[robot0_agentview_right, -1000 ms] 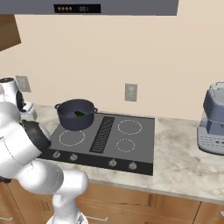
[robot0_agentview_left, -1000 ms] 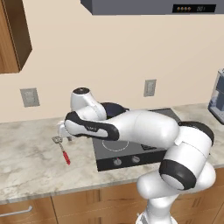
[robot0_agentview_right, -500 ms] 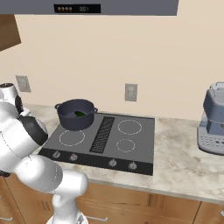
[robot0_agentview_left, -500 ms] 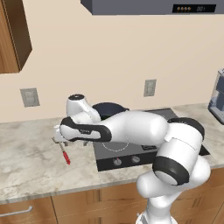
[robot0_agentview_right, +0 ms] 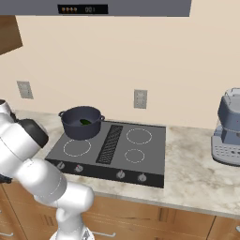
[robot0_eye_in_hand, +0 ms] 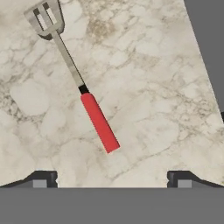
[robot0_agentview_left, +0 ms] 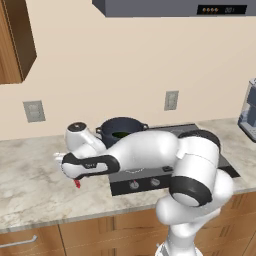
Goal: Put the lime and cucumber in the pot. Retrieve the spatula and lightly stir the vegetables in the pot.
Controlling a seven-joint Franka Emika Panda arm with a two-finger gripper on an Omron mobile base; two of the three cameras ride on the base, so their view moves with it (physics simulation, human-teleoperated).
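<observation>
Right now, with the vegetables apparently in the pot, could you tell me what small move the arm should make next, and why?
Probably lower the open end effector straight down toward the spatula. It lies flat on the marble counter, untouched, its red handle just ahead of the spread fingertips. Green pieces already sit in the pot, so fetching the spatula seems next.

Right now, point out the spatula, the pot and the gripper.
spatula [robot0_eye_in_hand: 99,122], hand view, on its red handle.
pot [robot0_agentview_right: 80,129], right base view, on its outer wall.
gripper [robot0_eye_in_hand: 111,179], hand view, midway between its open fingertips.
</observation>
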